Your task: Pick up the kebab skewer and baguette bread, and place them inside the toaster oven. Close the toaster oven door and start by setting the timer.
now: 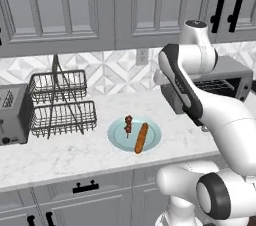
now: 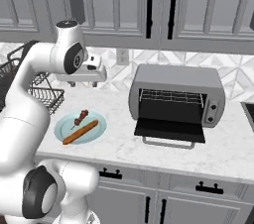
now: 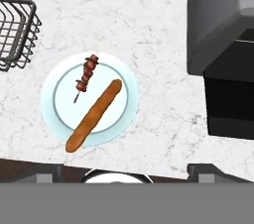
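A pale blue plate (image 1: 116,139) (image 2: 98,120) (image 3: 49,100) lies on the marble counter. On it are the kebab skewer (image 1: 128,125) (image 2: 81,117) (image 3: 87,75) and the long orange-brown baguette bread (image 1: 141,138) (image 2: 80,132) (image 3: 94,115), side by side. My gripper (image 2: 83,84) (image 3: 126,171) hovers high above the plate, open wide, holding nothing. To the right stands the toaster oven (image 2: 178,80) (image 1: 235,72) (image 3: 218,15). The toaster oven door (image 2: 170,130) (image 3: 230,99) is dropped open, showing a wire rack inside. In the left base view my arm hides much of the oven front.
A two-tier wire basket rack (image 1: 60,105) (image 2: 42,96) (image 3: 15,29) stands left of the plate, with a grey slot toaster (image 1: 12,112) beyond it. Wall cabinets hang overhead. The counter's front edge runs just below the plate.
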